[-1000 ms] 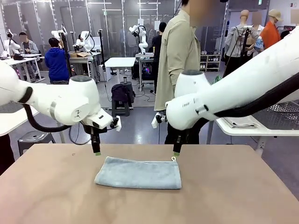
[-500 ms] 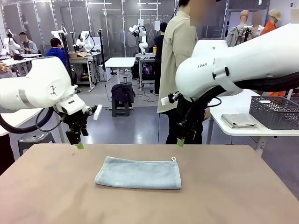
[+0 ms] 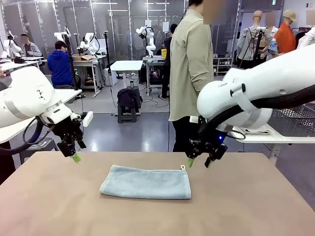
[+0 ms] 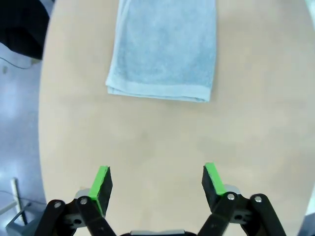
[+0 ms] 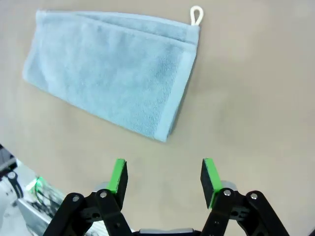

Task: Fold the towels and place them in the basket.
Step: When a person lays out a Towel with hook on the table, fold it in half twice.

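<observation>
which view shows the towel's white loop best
The right wrist view: the loop lies large and clear at the towel's corner. The front view shows it tiny; the left wrist view catches the towel's other end.

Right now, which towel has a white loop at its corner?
The grey-blue towel on the brown table; the pale towel on the white side table shows none.

The folded pale grey-blue terry towel lies at the middle of the brown wooden table. The left gripper hangs to its far left. The right gripper is just beside its far right corner.
</observation>
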